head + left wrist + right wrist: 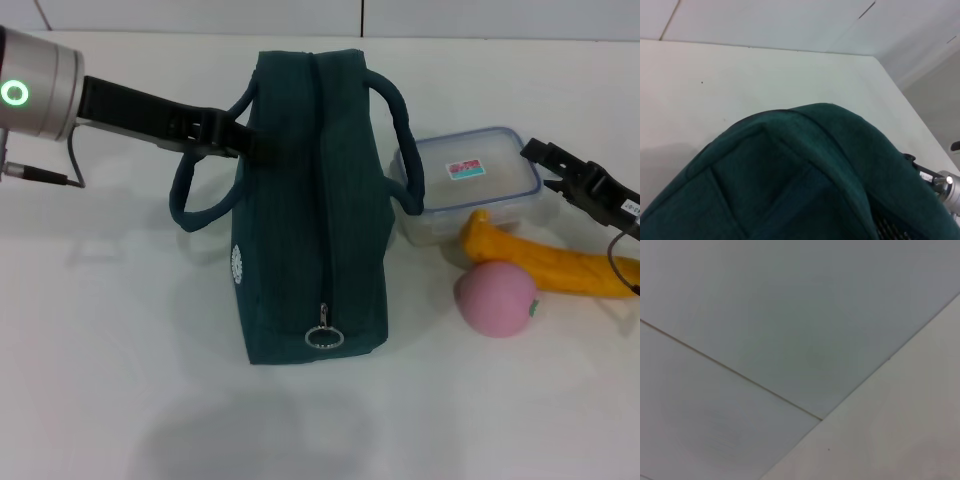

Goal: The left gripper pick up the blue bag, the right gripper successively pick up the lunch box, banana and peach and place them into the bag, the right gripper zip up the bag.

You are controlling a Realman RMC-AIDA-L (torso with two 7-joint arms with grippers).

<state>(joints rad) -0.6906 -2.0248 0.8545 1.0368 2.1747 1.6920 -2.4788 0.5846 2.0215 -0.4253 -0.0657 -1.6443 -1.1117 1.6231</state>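
1. Head view: left claw (235,139) reaches in from the left and sits right at the blue bag (315,210), where the bag's left handle meets its upper left side. Fingertips are hidden against the dark fabric, so I cannot tell if they are spread or pinching.
2. Bag stands upright on the white counter (120,330), zipper shut, ring pull at the end farthest from the left claw. Small white round logo is on the side facing that claw.
3. Right claw (560,168) hovers at the right edge, fingers spread, gripping nothing. Its tips are just off the right end of the lunch box (470,183).
4. Lunch box sits on the counter just beside the bag, touching the bag's right handle.
5. Banana (545,260) lies below the right claw, one end against the lunch box.
6. Peach (497,298) touches the banana, on the side away from the right claw.
7. Left wrist view: blue bag (805,180) fills the frame close up, bare counter (740,80) beyond.
8. Right wrist view: only wall and a strip of counter (910,415).
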